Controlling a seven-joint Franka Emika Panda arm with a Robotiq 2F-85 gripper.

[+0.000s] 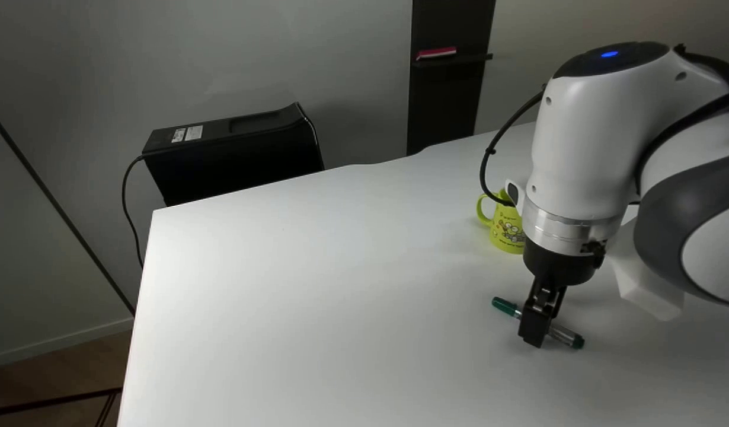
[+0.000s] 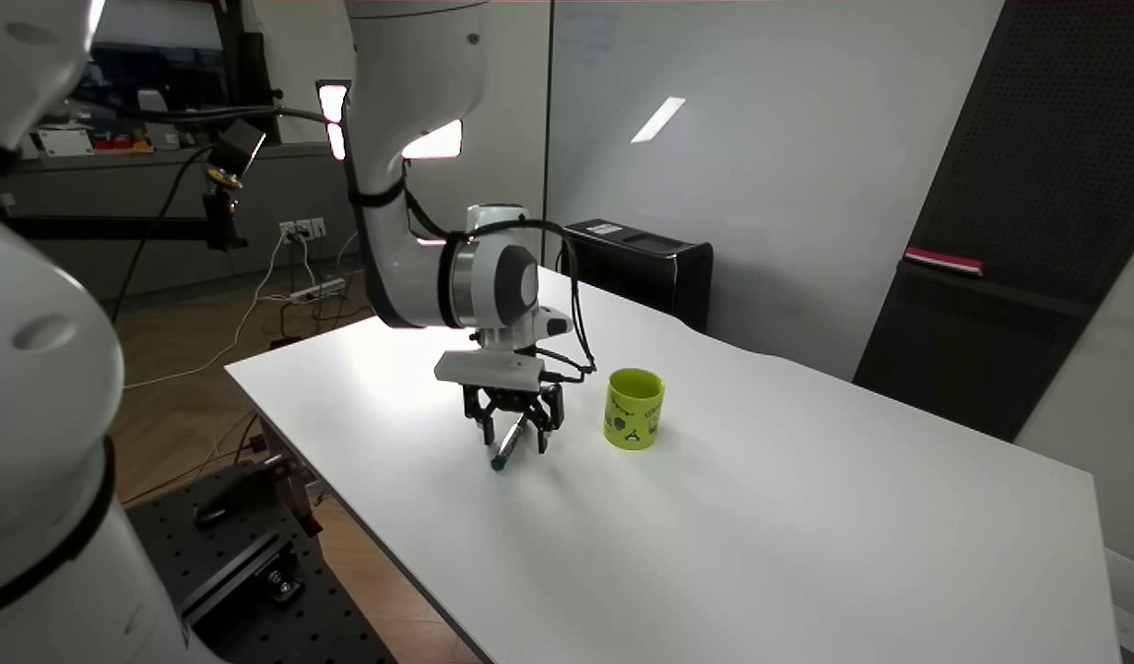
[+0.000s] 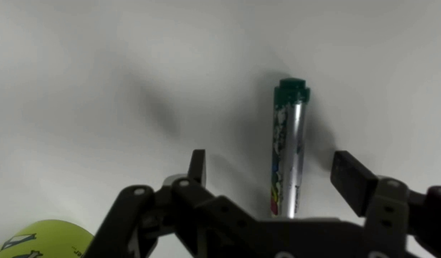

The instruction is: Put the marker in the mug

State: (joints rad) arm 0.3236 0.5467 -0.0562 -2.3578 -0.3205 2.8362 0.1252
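Note:
The marker (image 1: 565,336) lies flat on the white table, with dark green ends and a silvery printed body. It also shows in an exterior view (image 2: 507,448) and in the wrist view (image 3: 290,150), where its lower end is hidden behind the gripper. My gripper (image 3: 270,163) is open, with one finger on each side of the marker and a gap to both. In both exterior views the gripper (image 1: 534,332) (image 2: 516,444) is low over the marker. The yellow-green mug (image 2: 633,410) stands upright beside the gripper. The arm partly hides it in an exterior view (image 1: 507,230); its side shows in the wrist view (image 3: 50,238).
The white table (image 1: 317,284) carries the marker and mug. A black box-shaped device (image 1: 234,151) stands beyond the table edge by the wall. A dark panel (image 2: 991,212) with a red item stands behind. A black cable (image 2: 578,277) loops from the arm near the mug.

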